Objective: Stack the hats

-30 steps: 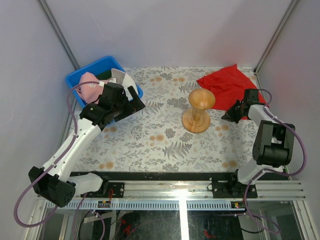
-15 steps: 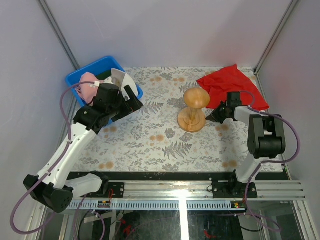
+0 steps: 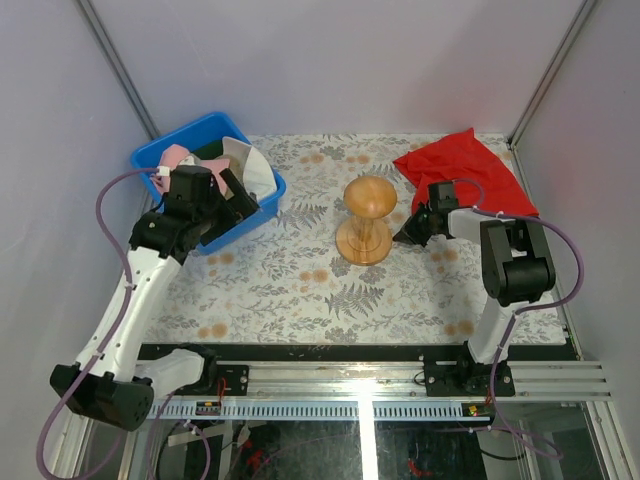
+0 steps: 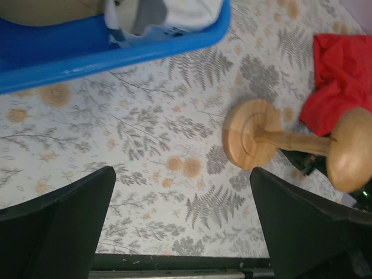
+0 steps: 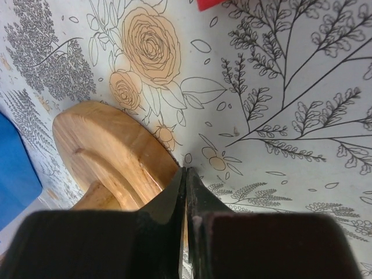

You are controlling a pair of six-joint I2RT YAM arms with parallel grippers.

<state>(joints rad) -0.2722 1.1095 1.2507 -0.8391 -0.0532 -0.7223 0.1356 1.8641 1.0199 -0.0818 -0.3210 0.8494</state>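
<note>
So, nothing stacked yet: hats heaped in the blue bin, far-left corner of the table.
Left gripper gapes by the bin's near rim; right gripper, pinched together and empty, presses against the wooden stand.

Our left tool is spread wide, dark fingers in both bottom corners. Between them we see the flowery table, the wooden stand with the red cloth beside it, and up top the blue bin with a white cap at its rim.
</note>
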